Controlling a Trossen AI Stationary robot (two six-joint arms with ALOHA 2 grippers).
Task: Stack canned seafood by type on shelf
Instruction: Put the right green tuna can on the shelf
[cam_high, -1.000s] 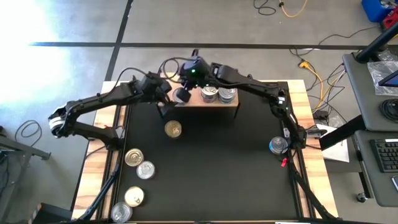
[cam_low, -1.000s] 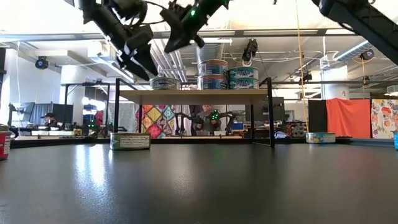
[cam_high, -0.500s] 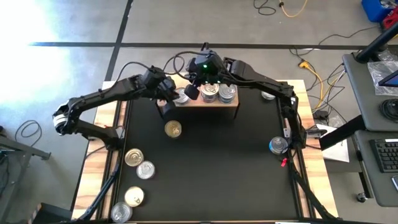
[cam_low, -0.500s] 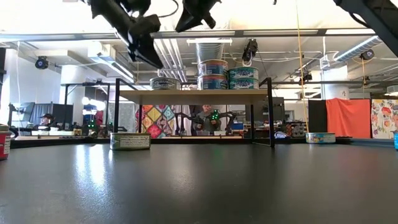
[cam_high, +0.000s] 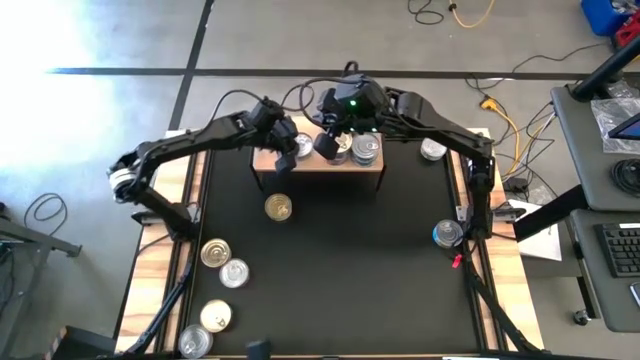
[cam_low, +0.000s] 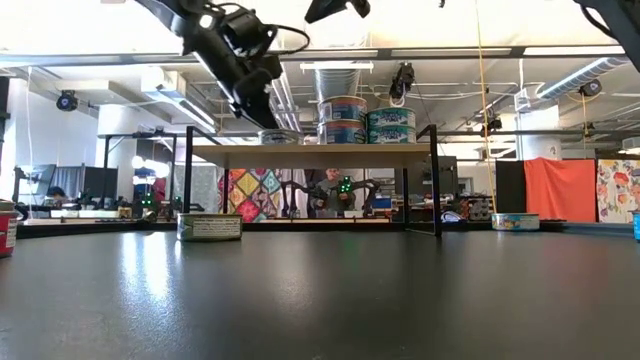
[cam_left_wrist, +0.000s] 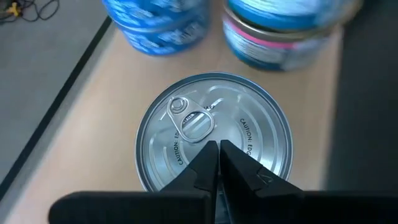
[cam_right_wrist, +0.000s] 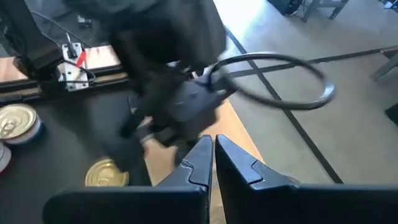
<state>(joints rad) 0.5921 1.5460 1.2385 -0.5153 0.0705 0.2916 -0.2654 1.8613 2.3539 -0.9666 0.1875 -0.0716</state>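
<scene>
On the light-wood shelf (cam_high: 330, 167) (cam_low: 310, 153) a silver can (cam_left_wrist: 214, 146) (cam_low: 279, 137) lies flat next to two stacks of blue-labelled cans (cam_low: 343, 119) (cam_low: 391, 122) (cam_left_wrist: 163, 25). My left gripper (cam_left_wrist: 217, 148) (cam_low: 263, 118) (cam_high: 288, 156) is shut, slanting down over the can's lid, on the side away from the stacks. My right gripper (cam_right_wrist: 212, 140) (cam_low: 335, 8) (cam_high: 325, 144) is shut on nothing, high above the shelf. My left gripper's shut fingertips (cam_left_wrist: 208, 155) stand over the silver can's lid (cam_left_wrist: 186, 149), between the pull tab and the near rim. They come slanting down from the shelf's left end. Whether they touch the lid I cannot tell. The can rests flat on the shelf.
A gold-lidded can (cam_high: 279, 207) (cam_low: 209, 227) lies on the black table in front of the shelf. Several more cans (cam_high: 222, 265) sit near the front left corner. One blue can (cam_high: 447, 234) is at the right edge and a silver one (cam_high: 432, 150) at the far right.
My left gripper has shut and moved along the shelf toward the stacked cans, coming down over the silver can, which now sits a little nearer the stacks. My right gripper has risen and gone a little toward the table's right, still above the shelf.
</scene>
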